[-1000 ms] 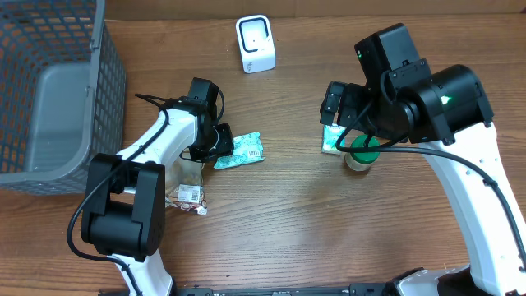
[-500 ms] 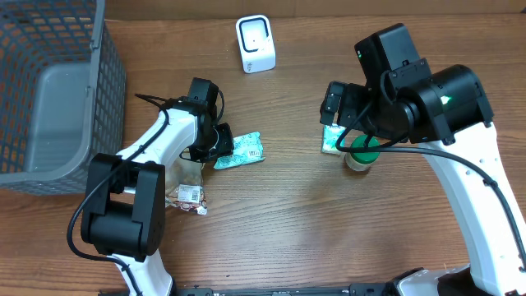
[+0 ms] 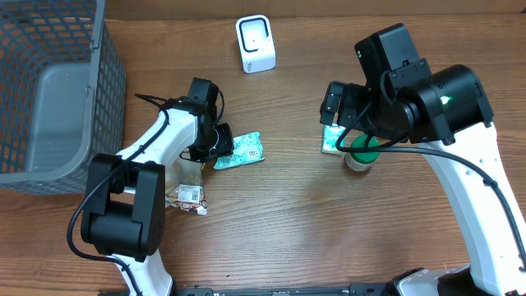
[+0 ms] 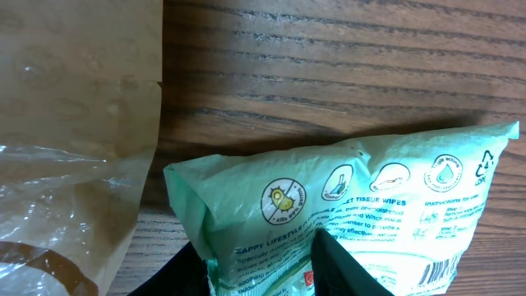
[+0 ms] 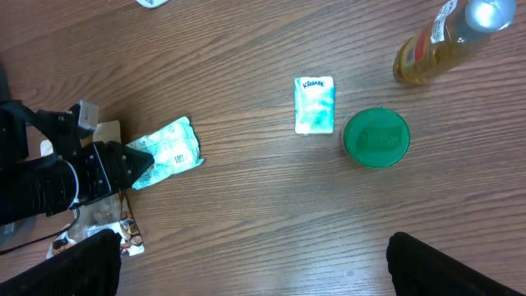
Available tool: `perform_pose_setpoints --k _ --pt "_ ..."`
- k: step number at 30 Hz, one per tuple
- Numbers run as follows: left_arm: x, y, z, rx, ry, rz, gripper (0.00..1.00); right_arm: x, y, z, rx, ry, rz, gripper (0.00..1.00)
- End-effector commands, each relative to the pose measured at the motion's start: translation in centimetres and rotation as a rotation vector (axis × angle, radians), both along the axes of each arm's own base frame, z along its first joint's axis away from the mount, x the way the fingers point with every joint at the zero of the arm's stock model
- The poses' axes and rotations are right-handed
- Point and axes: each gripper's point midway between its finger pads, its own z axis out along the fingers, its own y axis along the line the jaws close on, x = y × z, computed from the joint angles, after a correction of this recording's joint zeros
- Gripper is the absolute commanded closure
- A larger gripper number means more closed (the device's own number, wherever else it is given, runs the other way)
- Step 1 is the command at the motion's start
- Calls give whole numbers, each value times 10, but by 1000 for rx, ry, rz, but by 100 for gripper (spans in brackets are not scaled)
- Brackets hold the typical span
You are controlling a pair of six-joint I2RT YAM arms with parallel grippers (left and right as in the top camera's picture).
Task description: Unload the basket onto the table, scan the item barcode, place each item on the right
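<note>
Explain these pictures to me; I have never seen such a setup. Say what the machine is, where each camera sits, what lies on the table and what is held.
These are two robot arms at a wooden table, each ending in two fingers. One picture looks down from above; the other two come from cameras on the wrists. On the table are a grey basket, a small white device, probably the scanner, a tissue pack, a green-lidded jar, a bottle and a snack wrapper. The left fingers are part open at a green wipes pack. The right fingers stand open, holding nothing.
</note>
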Motion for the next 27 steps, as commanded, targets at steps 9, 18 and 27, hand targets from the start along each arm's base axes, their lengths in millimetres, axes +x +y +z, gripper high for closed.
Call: perform_pose_setpoints --k 9,18,27 --pt "-14 14 -13 67 47 14 59 1 -3 4 -2 -18 -10 0" --pt "-14 15 -13 71 48 15 64 1 -3 4 -3 -18 -9 0" --pt "-16 15 -13 72 57 14 76 1 -3 4 -3 -18 -9 0"
